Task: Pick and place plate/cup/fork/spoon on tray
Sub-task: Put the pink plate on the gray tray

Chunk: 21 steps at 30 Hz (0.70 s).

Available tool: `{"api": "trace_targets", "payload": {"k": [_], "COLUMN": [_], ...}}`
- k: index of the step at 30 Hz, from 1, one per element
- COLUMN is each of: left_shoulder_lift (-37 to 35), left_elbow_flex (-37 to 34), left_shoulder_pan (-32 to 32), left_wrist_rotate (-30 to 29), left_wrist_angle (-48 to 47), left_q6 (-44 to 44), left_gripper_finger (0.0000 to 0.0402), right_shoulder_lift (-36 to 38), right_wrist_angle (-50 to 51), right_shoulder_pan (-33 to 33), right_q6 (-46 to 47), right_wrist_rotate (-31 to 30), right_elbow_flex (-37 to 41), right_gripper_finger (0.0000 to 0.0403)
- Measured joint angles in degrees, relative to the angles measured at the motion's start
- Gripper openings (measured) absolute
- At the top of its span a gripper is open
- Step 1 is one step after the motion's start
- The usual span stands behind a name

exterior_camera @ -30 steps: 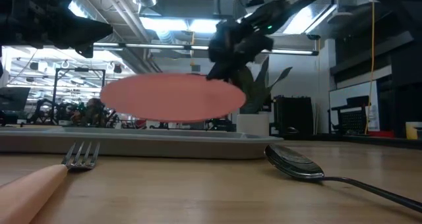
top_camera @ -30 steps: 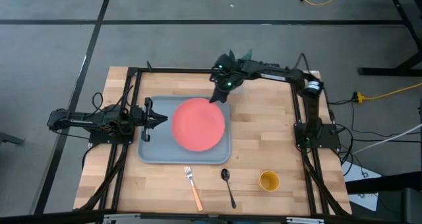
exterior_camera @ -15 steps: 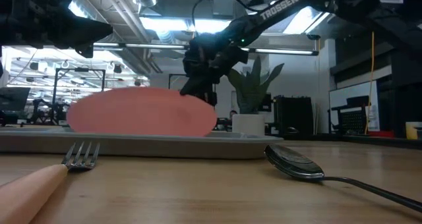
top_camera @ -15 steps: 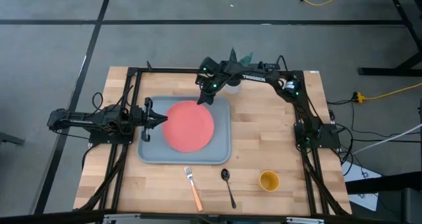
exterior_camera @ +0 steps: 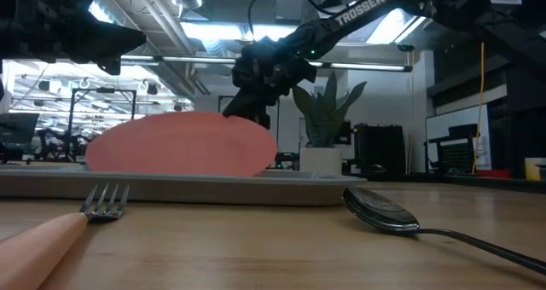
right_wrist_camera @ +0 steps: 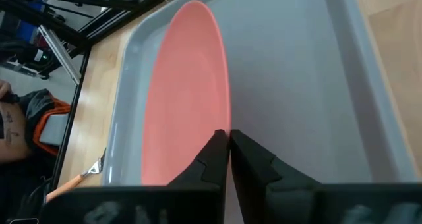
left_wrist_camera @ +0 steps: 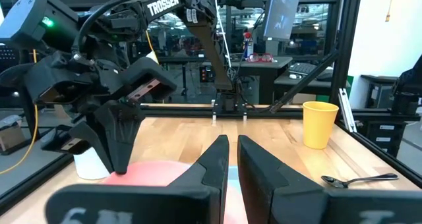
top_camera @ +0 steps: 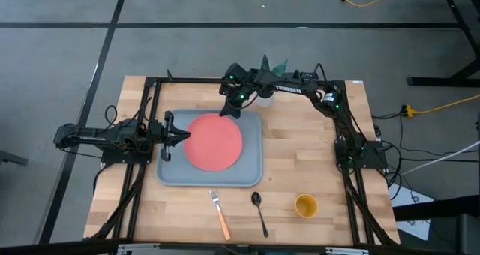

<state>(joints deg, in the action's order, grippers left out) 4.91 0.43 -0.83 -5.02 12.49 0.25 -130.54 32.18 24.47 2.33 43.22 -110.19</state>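
One piece of tableware is being put on the tray [top_camera: 251,176] so far: the plate [top_camera: 213,142], a flat coral-pink disc with no pattern. It is over roughly the middle of the grey-blue, raised-rim tray. We have our right hand [top_camera: 226,112] at the plate's far edge. In the right wrist view its dark fingers sit nearly together with the pink rim right at their tips, pinching it. An edge grip suits something this thin and wide, since there is nothing else to take hold of. Seen from the low camera the plate looks held on a tilt, so we judge it is only just being set down.

Our left hand [top_camera: 178,136] waits by the plate's left edge, over the middle of the tray's left side, its fingers drawn close together on nothing.

Three items wait on the worktop, well away from the right hand and past the tray's other long side: the fork [top_camera: 219,214] with silver tines and a pale orange handle, the slim dark spoon [top_camera: 259,212] beside it, and the small yellow-orange cup [top_camera: 306,205] farther along. They lie apart from each other, which should leave room to pick each one cleanly.
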Motion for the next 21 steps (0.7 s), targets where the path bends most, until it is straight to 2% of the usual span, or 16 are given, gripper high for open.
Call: {"api": "trace_targets", "payload": {"k": [4,8,10,14,16,21], "left_shoulder_lift": [0.00,0.01,0.02,0.01,0.00,0.00], "left_elbow_flex": [0.00,0.00,0.00,0.00,0.00,-0.01], "left_shoulder_pan": [-0.01,0.00,-0.01,0.00,0.00,0.00], "left_wrist_rotate": [0.00,0.00,0.00,0.00,0.00,0.00], "left_wrist_angle": [0.00,0.00,0.00,0.00,0.00,0.00], "left_q6": [0.00,-0.10,-0.13,-0.14,-0.14,-0.13], "left_gripper_finger": [0.0027,0.0027,0.0027,0.0028,0.0027,0.0027], "right_shoulder_lift": [0.00,0.00,0.00,0.00,0.00,0.00], "right_wrist_angle": [-0.30,-0.33,-1.09,-1.80,-1.60,-2.14], "right_shoulder_pan": [-0.63,-1.48,-1.97,-3.17,-3.69,-4.21], "right_q6": [-0.11,-5.25,-7.28,-7.13,-7.15,-7.19], "right_wrist_rotate": [-0.07,-0.26,-3.12,-15.41,-19.69,-19.35], "right_elbow_flex": [0.00,0.00,0.00,0.00,0.00,0.00], "right_gripper_finger": [0.0024,0.0025,0.0025,0.0025,0.0025,0.0025]}}
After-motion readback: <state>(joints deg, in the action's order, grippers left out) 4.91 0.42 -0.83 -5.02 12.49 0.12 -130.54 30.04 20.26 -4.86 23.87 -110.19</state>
